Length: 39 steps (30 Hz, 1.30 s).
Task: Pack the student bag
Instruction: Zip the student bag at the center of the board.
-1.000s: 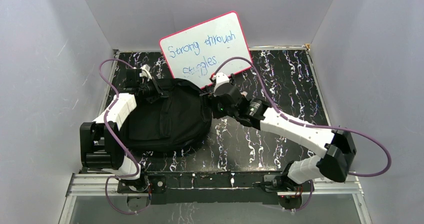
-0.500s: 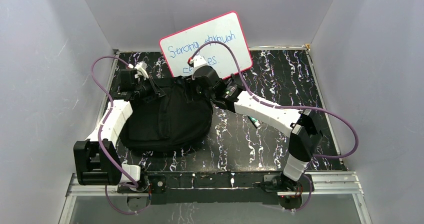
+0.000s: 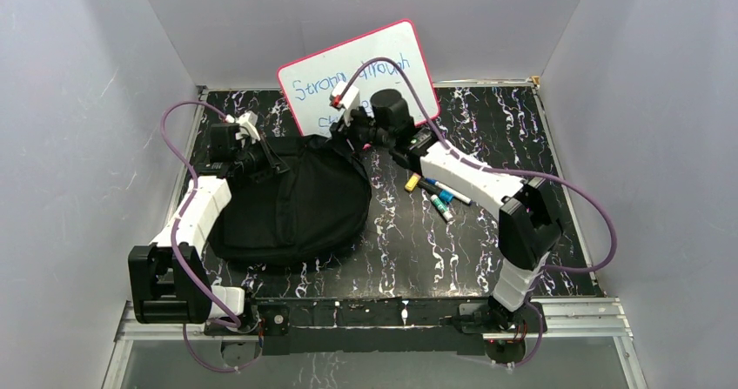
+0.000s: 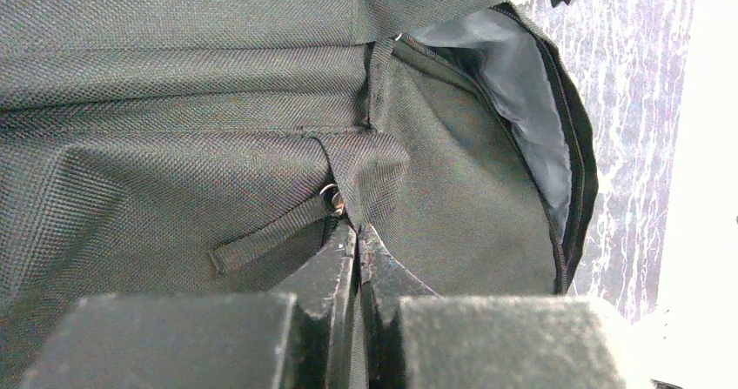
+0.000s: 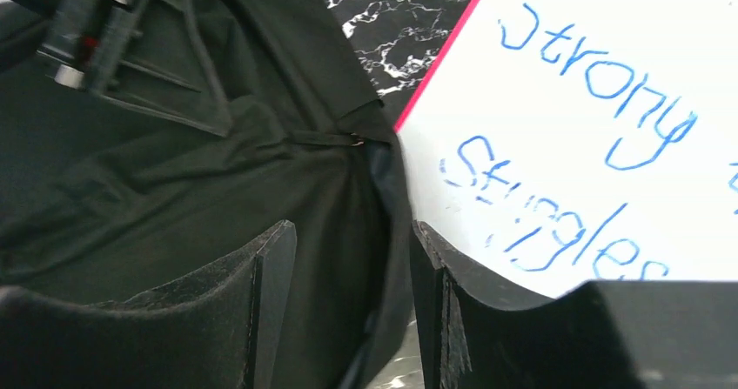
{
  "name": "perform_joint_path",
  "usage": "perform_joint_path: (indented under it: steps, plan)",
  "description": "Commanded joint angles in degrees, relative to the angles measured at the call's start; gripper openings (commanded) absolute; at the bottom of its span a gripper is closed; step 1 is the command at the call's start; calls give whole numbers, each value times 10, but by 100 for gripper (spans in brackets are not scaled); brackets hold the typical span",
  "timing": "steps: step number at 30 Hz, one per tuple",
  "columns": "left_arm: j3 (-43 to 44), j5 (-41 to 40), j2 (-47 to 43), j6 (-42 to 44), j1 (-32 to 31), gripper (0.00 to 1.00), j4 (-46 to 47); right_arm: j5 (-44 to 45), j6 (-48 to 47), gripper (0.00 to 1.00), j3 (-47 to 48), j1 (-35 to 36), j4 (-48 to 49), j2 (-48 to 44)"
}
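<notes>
The student bag [image 3: 291, 202] is a large black fabric backpack lying at the table's left centre. My left gripper [image 3: 259, 158] is at its back left top, shut on a fabric tab [image 4: 370, 167] beside a small metal ring and webbing loop. The grey lining [image 4: 522, 84] shows at the bag's open mouth. My right gripper [image 3: 352, 135] is at the bag's back right corner. Its jaws are open and stand either side of the bag's black rim [image 5: 387, 197]. The right gripper [image 5: 352, 237] holds nothing. The bag fills the left of the right wrist view [image 5: 174, 171].
A pink-framed whiteboard [image 3: 361, 76] with blue writing leans against the back wall just behind the right gripper; it also shows in the right wrist view [image 5: 592, 102]. Several markers [image 3: 435, 193] lie on the black marbled table [image 3: 487, 137] right of the bag, under the right forearm.
My right arm has swung back and left from the bag's right side to its back right corner, uncovering the markers. The left gripper has stayed shut on the bag.
</notes>
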Motion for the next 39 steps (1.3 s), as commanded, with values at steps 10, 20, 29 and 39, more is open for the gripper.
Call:
perform_joint_path:
  steps: [10, 20, 29, 39]
  plan:
    - [9, -4, 33, 50, -1, 0, -94, -280, -253, 62, 208, -32, -169, 120]
    - [-13, 44, 29, 90, -3, 0, -116, -262, -380, 60, 397, -4, -342, 264]
    - [-24, 61, 9, 106, -4, 0, -119, -194, -481, 62, 392, 29, -358, 300]
    - [-20, 61, 6, 104, -4, 0, -121, -127, -525, 58, 378, 42, -318, 331]
